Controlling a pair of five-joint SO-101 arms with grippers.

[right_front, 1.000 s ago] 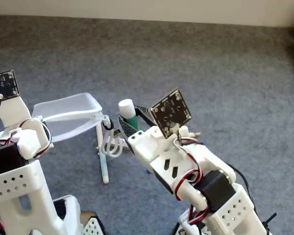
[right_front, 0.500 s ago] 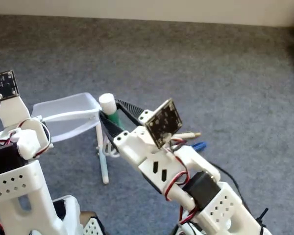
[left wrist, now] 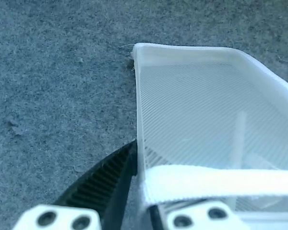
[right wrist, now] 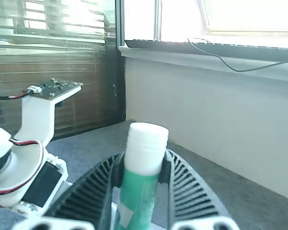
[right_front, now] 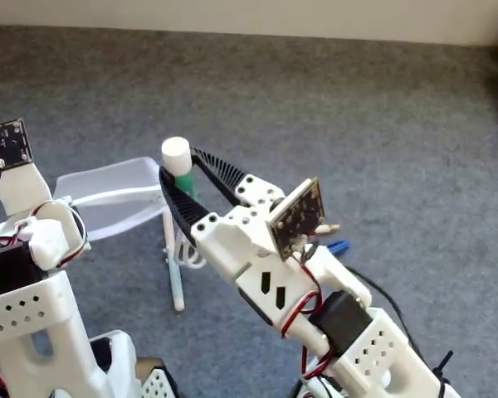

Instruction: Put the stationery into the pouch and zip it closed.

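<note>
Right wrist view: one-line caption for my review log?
Right gripper clamps a white-capped green glue stick upright, left arm beyond.

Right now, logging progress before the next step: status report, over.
Left claw shut on mesh pouch, mouth open. Right claw shut on glue stick, raised beside pouch mouth. White pen on carpet, clear of mouth.

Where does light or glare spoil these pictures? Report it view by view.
Right wrist view: the window behind is blown out white, backlighting the glue stick in the right gripper. High view: soft, even light on the carpet, no hard shadows. Left wrist view: light passes through the mesh of the pouch, so a pale stick shape shows through it.
</note>
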